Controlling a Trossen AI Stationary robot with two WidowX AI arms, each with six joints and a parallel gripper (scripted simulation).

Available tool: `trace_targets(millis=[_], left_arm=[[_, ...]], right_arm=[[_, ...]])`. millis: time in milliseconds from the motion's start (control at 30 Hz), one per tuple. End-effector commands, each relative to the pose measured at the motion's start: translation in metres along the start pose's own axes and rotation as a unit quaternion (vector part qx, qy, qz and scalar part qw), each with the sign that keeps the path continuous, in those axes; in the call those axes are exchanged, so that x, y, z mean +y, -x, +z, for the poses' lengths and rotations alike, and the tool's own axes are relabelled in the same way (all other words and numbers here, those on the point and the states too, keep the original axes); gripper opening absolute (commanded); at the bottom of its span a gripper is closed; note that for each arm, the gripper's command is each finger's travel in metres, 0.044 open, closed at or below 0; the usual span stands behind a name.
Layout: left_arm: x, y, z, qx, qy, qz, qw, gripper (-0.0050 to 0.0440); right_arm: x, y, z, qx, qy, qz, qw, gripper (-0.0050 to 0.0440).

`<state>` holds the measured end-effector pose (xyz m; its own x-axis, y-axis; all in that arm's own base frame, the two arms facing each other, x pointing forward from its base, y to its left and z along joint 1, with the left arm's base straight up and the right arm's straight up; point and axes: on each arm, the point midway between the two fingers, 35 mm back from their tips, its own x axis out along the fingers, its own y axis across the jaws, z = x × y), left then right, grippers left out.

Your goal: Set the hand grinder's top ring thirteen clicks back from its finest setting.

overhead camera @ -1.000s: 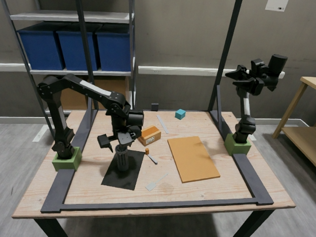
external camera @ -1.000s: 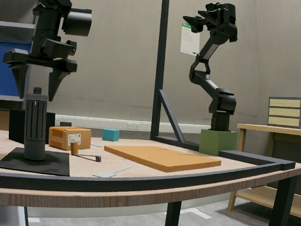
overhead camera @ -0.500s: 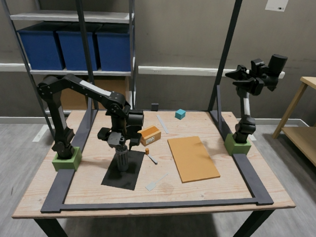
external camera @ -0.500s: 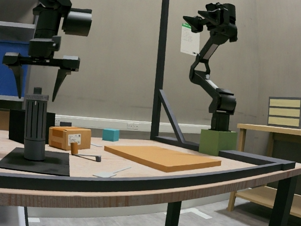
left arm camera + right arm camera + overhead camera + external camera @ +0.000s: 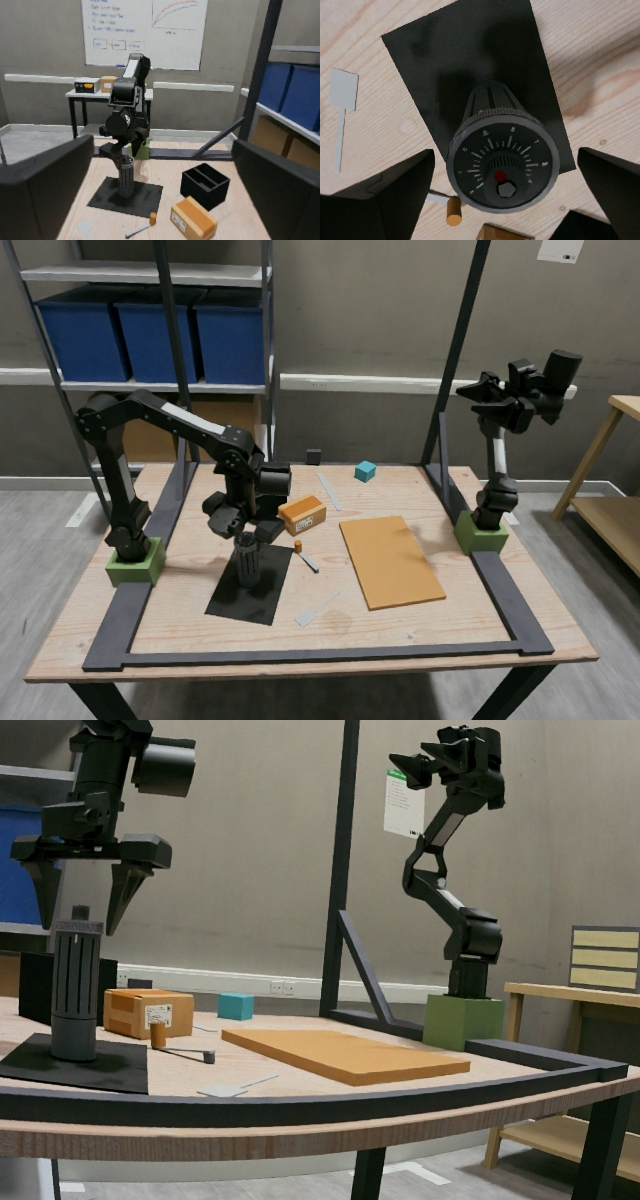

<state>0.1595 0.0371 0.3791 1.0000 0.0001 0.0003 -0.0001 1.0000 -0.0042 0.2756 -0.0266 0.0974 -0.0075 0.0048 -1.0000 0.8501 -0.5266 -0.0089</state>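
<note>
The dark hand grinder (image 5: 248, 568) (image 5: 74, 978) (image 5: 126, 182) stands upright on its black mat (image 5: 227, 601) (image 5: 124, 1071) (image 5: 105, 197) (image 5: 430, 55). Its knurled top ring (image 5: 78, 927) (image 5: 551, 172) surrounds a numbered dial. A red dot (image 5: 500, 176) sits beside the hexagonal shaft (image 5: 506, 189). My right gripper (image 5: 248, 537) (image 5: 78, 931) (image 5: 505, 155) is open and points down, its fingertips on either side of the grinder's top with visible gaps. My left gripper (image 5: 465, 399) (image 5: 407, 750) (image 5: 164, 144) is open and empty, raised high on the far side of the table.
The crank (image 5: 308, 561) (image 5: 186, 1051) (image 5: 138, 230) with its orange knob lies beside the mat. A cardboard box (image 5: 303, 514) (image 5: 148, 1014) (image 5: 192, 220) and a black divided bin (image 5: 205, 184) stand nearby. An orange board (image 5: 390, 560) (image 5: 341, 1053) lies mid-table, and a teal block (image 5: 365, 471) (image 5: 235, 1006) behind.
</note>
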Motion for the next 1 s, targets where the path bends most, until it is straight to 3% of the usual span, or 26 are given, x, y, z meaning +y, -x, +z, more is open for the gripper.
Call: trace_targets(millis=[0,400,967], left_arm=[[-0.0003,-0.0001,0.0033,-0.001,-0.004,-0.001,1.000,0.0400],[-0.0003,-0.0001,0.0033,-0.001,-0.004,-0.001,1.000,0.0400],[-0.0003,-0.0001,0.0033,-0.001,-0.004,-0.001,1.000,0.0400]], right_arm=[[0.0047,0.0091,-0.0014,0.006,-0.004,0.017,1.000,0.0393],[0.0038,0.0087,-0.0010,0.007,-0.001,0.016,1.000,0.0313],[0.0038,0.0087,-0.0010,0.007,-0.001,0.016,1.000,0.0306]])
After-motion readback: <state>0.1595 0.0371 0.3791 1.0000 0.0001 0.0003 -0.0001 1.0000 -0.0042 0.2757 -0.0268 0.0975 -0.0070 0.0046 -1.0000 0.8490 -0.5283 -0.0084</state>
